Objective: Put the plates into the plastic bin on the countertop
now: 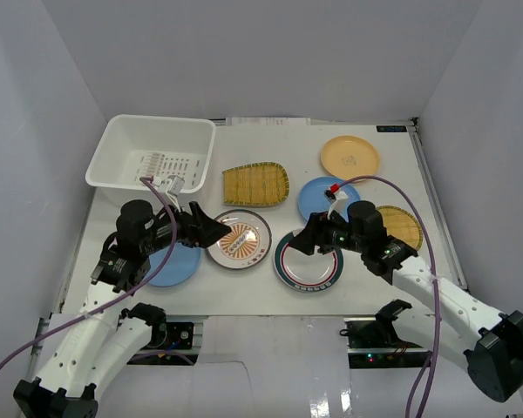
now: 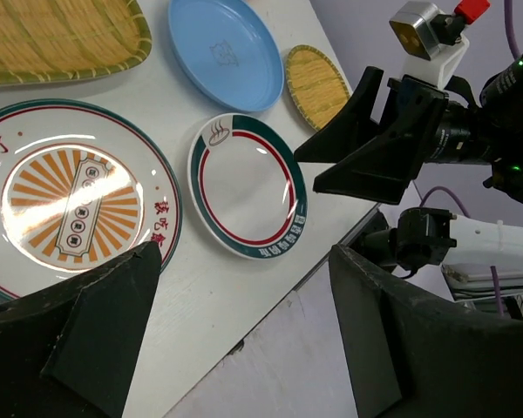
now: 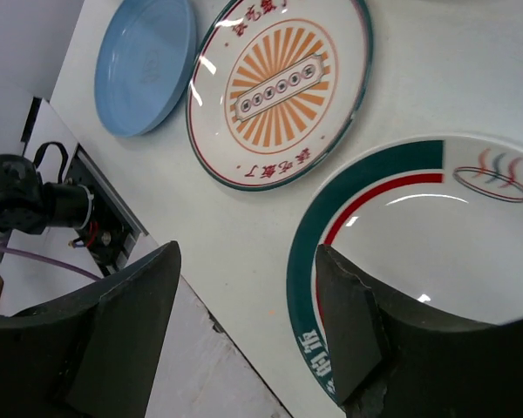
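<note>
My left claw (image 1: 216, 230) hangs with its fingers spread and nothing between them. It is over the left rim of the sunburst plate (image 1: 241, 240), near the middle of the near edge. My right claw (image 3: 248, 261) is spread too and grips nothing. It hovers at the left rim of the green-and-red-rimmed plate (image 3: 436, 252), just right of the sunburst one.

One blue plate (image 1: 176, 266) sits toward the near-left corner, partly under my left arm. The other blue plate (image 1: 314, 202) is mid-table, partly behind my right wrist. The long woven plate (image 1: 255, 185) lies centrally, the round woven plate (image 1: 404, 222) is by the right edge, and the yellow-orange plate (image 1: 349, 157) is toward the far-right corner. All seven rest on the countertop (image 1: 288, 148), outside the plastic bin (image 1: 113, 144) in the far-left corner.
</note>
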Robot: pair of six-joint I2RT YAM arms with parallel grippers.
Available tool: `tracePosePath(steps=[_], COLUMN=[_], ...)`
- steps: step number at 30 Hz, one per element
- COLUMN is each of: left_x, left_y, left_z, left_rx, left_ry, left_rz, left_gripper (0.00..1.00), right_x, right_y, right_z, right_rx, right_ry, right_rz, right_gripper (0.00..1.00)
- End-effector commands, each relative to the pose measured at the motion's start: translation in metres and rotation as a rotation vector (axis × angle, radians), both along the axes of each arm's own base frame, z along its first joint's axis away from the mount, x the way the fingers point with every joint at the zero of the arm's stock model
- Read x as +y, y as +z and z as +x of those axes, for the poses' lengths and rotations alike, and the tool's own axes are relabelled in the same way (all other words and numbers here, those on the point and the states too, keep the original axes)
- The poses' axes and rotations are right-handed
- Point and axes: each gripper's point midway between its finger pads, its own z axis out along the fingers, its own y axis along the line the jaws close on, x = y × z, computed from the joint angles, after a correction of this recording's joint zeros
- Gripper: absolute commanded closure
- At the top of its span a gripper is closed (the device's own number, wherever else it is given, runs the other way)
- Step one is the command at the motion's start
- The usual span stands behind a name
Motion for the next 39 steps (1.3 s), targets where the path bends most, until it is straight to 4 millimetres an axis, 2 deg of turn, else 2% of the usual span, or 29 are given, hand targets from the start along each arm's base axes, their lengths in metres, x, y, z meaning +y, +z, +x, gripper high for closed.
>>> tracePosePath(steps=[1, 2, 3, 5, 7, 8, 10, 11, 12, 13, 14, 15, 16, 17, 18, 19, 20, 22, 23, 24, 27, 29, 31, 32, 33, 34, 35, 37, 39], left_x=[0.007, 0.012, 0.015, 0.022, 0.027, 0.032, 0.038, 0.041, 0.046, 0.049, 0.051, 0.055, 0.058, 0.06, 0.063, 0.069, 0.073, 0.084, 0.089, 0.09, 0.103, 0.106, 0.106, 0.106, 0.105, 0.105, 0.105, 0.104, 0.104], left_y=[0.006, 0.008, 0.011, 0.029, 0.05, 0.056, 0.067, 0.075, 0.079, 0.083, 0.083, 0.082, 0.083, 0.079, 0.07, 0.065, 0.058, 0.047, 0.045, 0.044, 0.051, 0.056, 0.059, 0.059, 0.059, 0.057, 0.057, 0.056, 0.055], left_z=[-0.003, 0.0, -0.002, 0.001, 0.0, 0.003, 0.004, 0.005, 0.006, 0.007, 0.007, 0.008, 0.007, 0.007, 0.007, 0.01, 0.008, 0.011, 0.009, 0.008, 0.006, 0.005, 0.003, 0.003, 0.003, 0.003, 0.003, 0.001, 0.0], left_rx=[-0.012, -0.024, -0.028, -0.079, -0.134, -0.155, -0.196, -0.215, -0.234, -0.245, -0.252, -0.258, -0.269, -0.263, -0.242, -0.229, -0.215, -0.195, -0.197, -0.198, -0.236, -0.254, -0.266, -0.269, -0.273, -0.269, -0.268, -0.268, -0.262], left_ry=[0.03, 0.062, 0.079, 0.127, 0.156, 0.188, 0.218, 0.236, 0.265, 0.282, 0.292, 0.314, 0.328, 0.337, 0.349, 0.381, 0.395, 0.453, 0.473, 0.477, 0.542, 0.552, 0.548, 0.548, 0.543, 0.541, 0.539, 0.533, 0.529], left_rz=[0.022, 0.034, 0.039, 0.037, 0.02, 0.022, 0.029, 0.028, 0.033, 0.034, 0.039, 0.05, 0.056, 0.067, 0.088, 0.106, 0.129, 0.164, 0.173, 0.175, 0.177, 0.173, 0.17, 0.171, 0.173, 0.175, 0.176, 0.174, 0.177], left_gripper=[0.12, 0.12, 0.12, 0.12, 0.12, 0.12, 0.12, 0.12, 0.12, 0.12, 0.12, 0.12, 0.12, 0.12, 0.12, 0.12, 0.12, 0.12, 0.13, 0.13, 0.13, 0.13, 0.13, 0.13, 0.13, 0.13, 0.13, 0.14, 0.14], right_x=[0.032, 0.043, 0.059, 0.077, 0.102, 0.118, 0.145, 0.158, 0.174, 0.183, 0.195, 0.201, 0.211, 0.217, 0.222, 0.232, 0.237, 0.241, 0.253, 0.256, 0.27, 0.268, 0.278, 0.281, 0.286, 0.287, 0.288, 0.295, 0.301], right_y=[0.008, 0.017, 0.008, 0.012, 0.007, 0.013, 0.009, 0.008, 0.006, 0.002, -0.016, -0.019, -0.012, -0.016, -0.033, -0.027, -0.043, -0.054, -0.043, -0.058, -0.062, -0.073, -0.074, -0.083, -0.078, -0.081, -0.091, -0.09, -0.101], right_z=[0.001, 0.002, -0.008, -0.005, -0.007, -0.012, -0.007, -0.015, -0.007, -0.008, -0.014, -0.009, -0.004, -0.003, -0.002, 0.001, 0.0, 0.006, 0.01, 0.016, 0.033, 0.04, 0.051, 0.054, 0.058, 0.06, 0.062, 0.065, 0.062], right_rx=[-0.053, -0.075, -0.059, -0.085, -0.058, -0.07, -0.061, -0.066, -0.075, -0.087, -0.074, -0.088, -0.104, -0.111, -0.099, -0.107, -0.107, -0.118, -0.141, -0.152, -0.224, -0.24, -0.284, -0.289, -0.304, -0.315, -0.313, -0.332, -0.317], right_ry=[0.025, 0.035, 0.08, 0.081, 0.1, 0.125, 0.132, 0.152, 0.134, 0.145, 0.169, 0.149, 0.143, 0.15, 0.156, 0.162, 0.178, 0.166, 0.168, 0.166, 0.166, 0.17, 0.174, 0.179, 0.178, 0.186, 0.188, 0.195, 0.226], right_rz=[0.027, 0.042, 0.022, 0.033, 0.031, 0.058, 0.043, 0.03, 0.004, -0.016, -0.062, -0.084, -0.087, -0.106, -0.144, -0.147, -0.189, -0.254, -0.243, -0.289, -0.352, -0.42, -0.45, -0.468, -0.469, -0.486, -0.509, -0.509, -0.505], right_gripper=[0.31, 0.31, 0.32, 0.38, 0.48, 0.5, 0.58, 0.59, 0.59, 0.59, 0.59, 0.59, 0.59, 0.59, 0.59, 0.59, 0.58, 0.57, 0.56, 0.54, 0.53, 0.52, 0.52, 0.52, 0.52, 0.52, 0.51, 0.52, 0.52])
